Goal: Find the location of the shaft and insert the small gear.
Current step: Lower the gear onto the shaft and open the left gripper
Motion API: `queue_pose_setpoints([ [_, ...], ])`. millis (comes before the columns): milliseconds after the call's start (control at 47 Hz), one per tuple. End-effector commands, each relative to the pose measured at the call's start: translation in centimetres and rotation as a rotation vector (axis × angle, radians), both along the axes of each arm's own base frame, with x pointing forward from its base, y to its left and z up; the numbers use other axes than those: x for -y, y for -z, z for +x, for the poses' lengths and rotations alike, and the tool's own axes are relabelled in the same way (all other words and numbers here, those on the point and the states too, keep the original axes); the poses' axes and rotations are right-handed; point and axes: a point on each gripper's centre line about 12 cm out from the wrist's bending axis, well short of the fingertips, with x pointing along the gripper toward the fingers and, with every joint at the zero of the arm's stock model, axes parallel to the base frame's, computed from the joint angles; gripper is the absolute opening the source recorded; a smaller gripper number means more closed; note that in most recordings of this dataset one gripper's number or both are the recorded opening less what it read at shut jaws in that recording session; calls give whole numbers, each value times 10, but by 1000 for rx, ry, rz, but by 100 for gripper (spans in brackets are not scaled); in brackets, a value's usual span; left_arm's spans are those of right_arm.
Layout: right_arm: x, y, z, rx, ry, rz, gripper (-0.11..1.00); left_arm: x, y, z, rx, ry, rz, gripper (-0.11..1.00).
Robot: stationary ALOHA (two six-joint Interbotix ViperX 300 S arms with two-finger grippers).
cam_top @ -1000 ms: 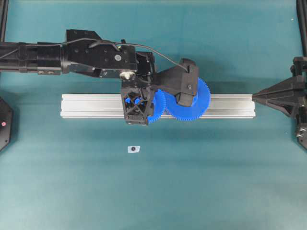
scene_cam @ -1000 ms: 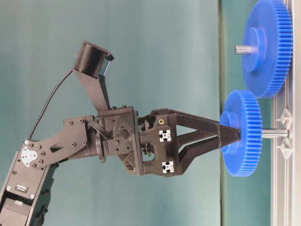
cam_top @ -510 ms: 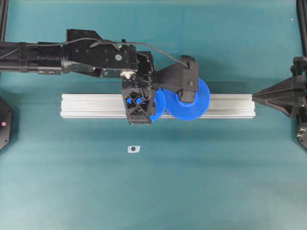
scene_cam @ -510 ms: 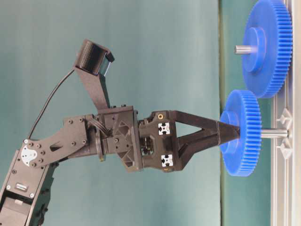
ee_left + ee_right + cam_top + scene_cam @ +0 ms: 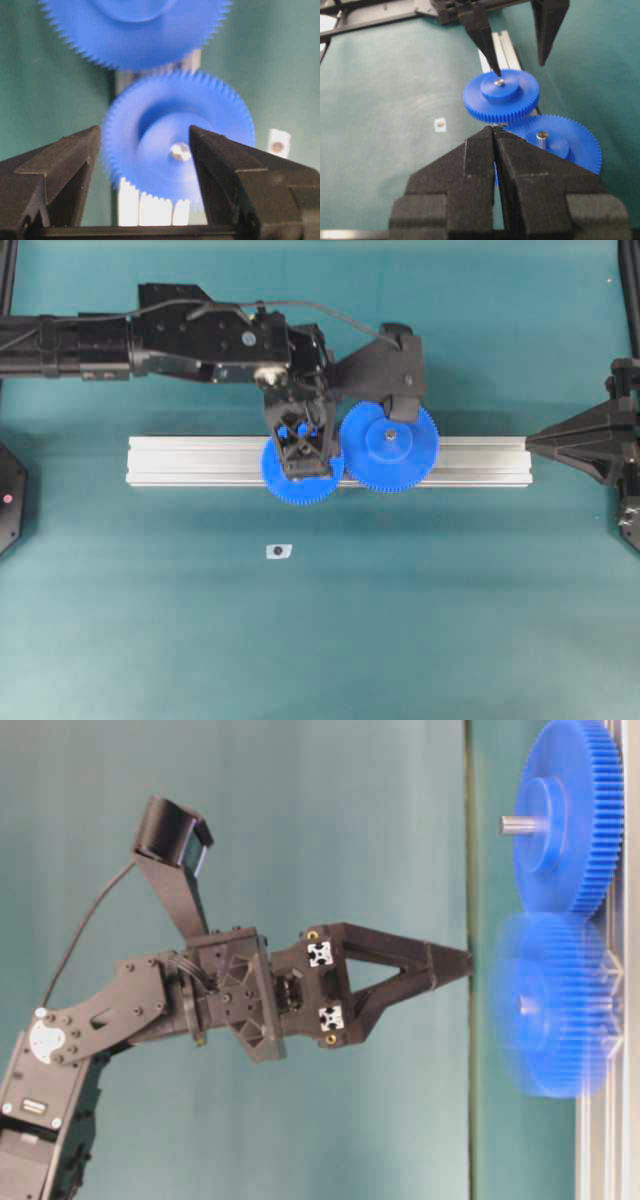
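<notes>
The small gear [image 5: 296,483] sits on the shaft [image 5: 498,82], whose silvery end shows in the hub's centre hole [image 5: 180,151]. The gear is blurred in the table-level view [image 5: 550,1005], low against the aluminium rail [image 5: 190,460]. My left gripper [image 5: 455,963] hangs above the gear, open, clear of it and holding nothing. Its fingers [image 5: 75,160] flank the gear in the left wrist view. The right gripper [image 5: 493,129] is shut and empty, off the rail's right end [image 5: 540,443].
The wider blue gear [image 5: 388,448] with a grey pin centre [image 5: 542,135] stands on the rail, its teeth meeting the small gear's. A small white piece with a dark centre [image 5: 279,551] lies on the teal table in front of the rail.
My left gripper has opened, let go of the small gear and drawn back from it. The gear has slid down the shaft toward the rail. The right arm has not moved.
</notes>
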Motion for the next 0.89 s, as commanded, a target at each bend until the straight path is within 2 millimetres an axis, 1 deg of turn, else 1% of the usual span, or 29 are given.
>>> queue_pose_setpoints([
  [0,1,-5,2,13,5,7,5,2,-16,3,41,5,8,69],
  [170,1,-6,1,17,4,6,5,2,-22,4,57,7,13,69],
  [574,1,-5,1,19,4,6,5,2,-24,4,57,5,11,69],
  [723,1,-5,1,19,4,6,5,6,-23,2,36,17,9,69],
  [872,1,-5,1,17,4,5,5,15,-22,-1,0,42,7,69],
])
